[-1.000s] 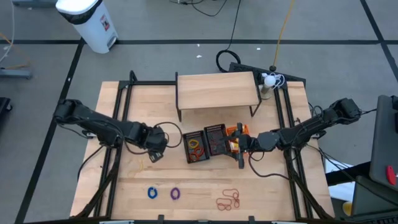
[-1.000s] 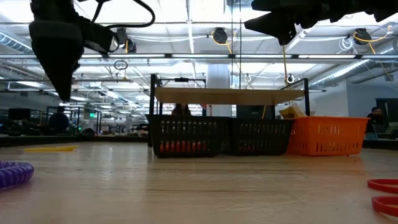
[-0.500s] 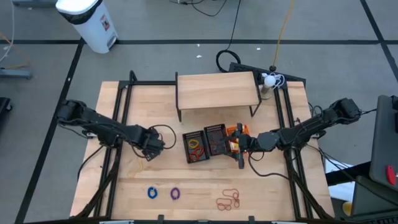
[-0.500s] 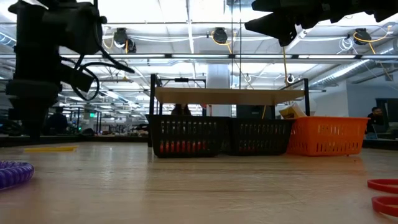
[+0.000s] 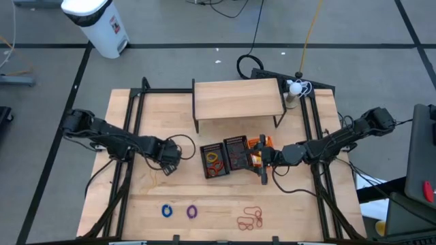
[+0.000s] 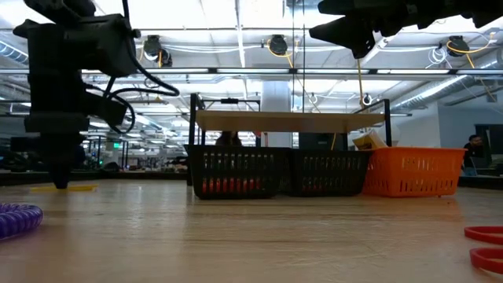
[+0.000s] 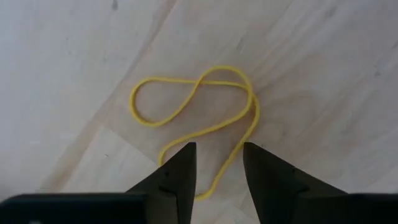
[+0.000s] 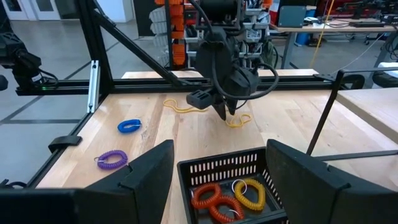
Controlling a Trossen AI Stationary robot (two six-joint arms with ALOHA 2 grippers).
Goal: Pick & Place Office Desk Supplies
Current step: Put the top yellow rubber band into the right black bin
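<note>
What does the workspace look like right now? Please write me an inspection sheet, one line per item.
Surface: light wooden table, with a small wooden shelf at the back.
Job's things: yellow rubber band under the left gripper; blue coil, purple coil and red rubber bands near the front edge; coils inside the black baskets; orange basket beside them.
Clutter: white object with a white cord at the back right, beside the shelf.
Grippers: left gripper open, low over the yellow band; right gripper open above the black baskets.
Cables: black cable on the floor behind the table.
Surroundings: white bin.
</note>
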